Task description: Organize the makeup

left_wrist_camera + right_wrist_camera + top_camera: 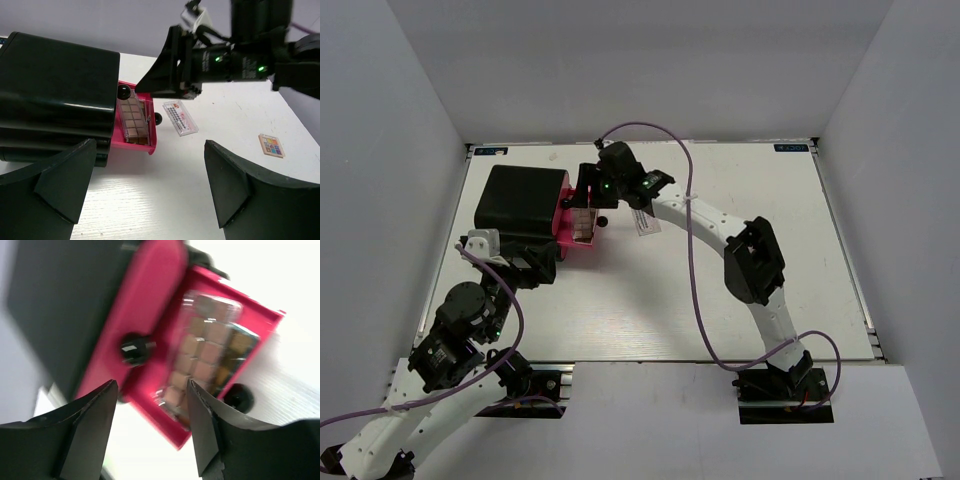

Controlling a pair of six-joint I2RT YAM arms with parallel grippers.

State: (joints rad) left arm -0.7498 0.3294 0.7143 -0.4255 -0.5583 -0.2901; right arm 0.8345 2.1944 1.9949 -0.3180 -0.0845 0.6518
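Two palettes [134,119] in the drawer [153,141], packet [180,118] to its right

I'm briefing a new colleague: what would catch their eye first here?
The hot-pink drawer stands pulled out of the big black case at the far left of the table, two brown eyeshadow palettes lying in it. The right gripper hangs open right over that drawer. Further right lie a white-pink packet and a small multicoloured palette.

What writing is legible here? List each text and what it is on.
No text can be read.
White-pink packet: red printed lines, too small to read.
Far-left blue sticker: too small to read.
Far-right blue sticker: too small to read.
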